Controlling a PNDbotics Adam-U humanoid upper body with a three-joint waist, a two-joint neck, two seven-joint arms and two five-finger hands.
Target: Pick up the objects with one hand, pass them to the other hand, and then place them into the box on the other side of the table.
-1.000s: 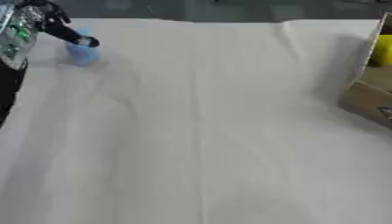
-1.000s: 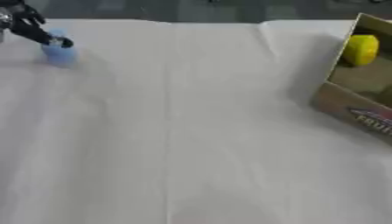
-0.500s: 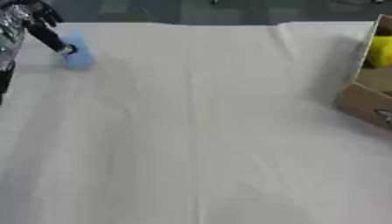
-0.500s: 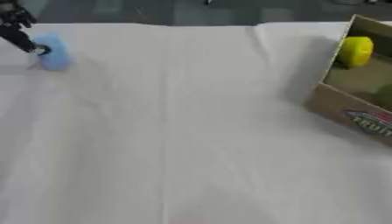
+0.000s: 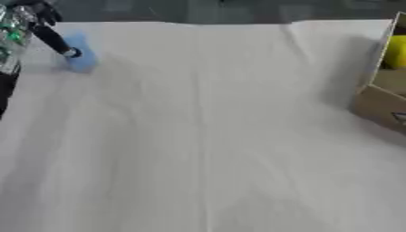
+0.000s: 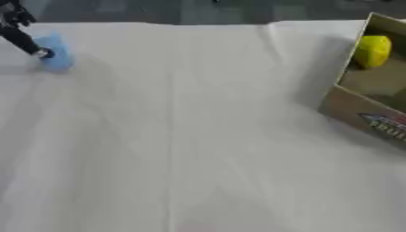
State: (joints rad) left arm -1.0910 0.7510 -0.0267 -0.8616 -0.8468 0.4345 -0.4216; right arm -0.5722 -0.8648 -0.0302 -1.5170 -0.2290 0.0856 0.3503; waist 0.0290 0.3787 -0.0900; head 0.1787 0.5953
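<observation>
1. Left eye view, my left hand (image 5: 49,31): enters at 10 o'clock in the upper left corner. One dark finger reaches down and to the right, its tip touching the blue object. I cannot tell how far the rest of the hand is open, since most of it is cut off by the picture edge.
2. Left eye view, blue object (image 5: 80,55): small, light blue, blurred; stands on the white tablecloth (image 5: 206,136) at 10 o'clock, near the far left part of the table.
3. Left eye view, cardboard box (image 5: 382,106): at 3 o'clock on the right edge, only partly in frame, open side facing me. A yellow object shows inside at its upper part.
4. Right eye view, my left hand: again at 10 o'clock, the fingertip against the upper left side of the blue object; whether it grips is not clear.
5. Right eye view, cardboard box: shown more fully at 2 to 3 o'clock, tilted, with printed lettering on its near brown wall.
6. Right eye view, yellow object (image 6: 371,50): rounded, lying inside the box against its far part, well apart from the blue object.
7. My right hand: appears in neither view.
</observation>
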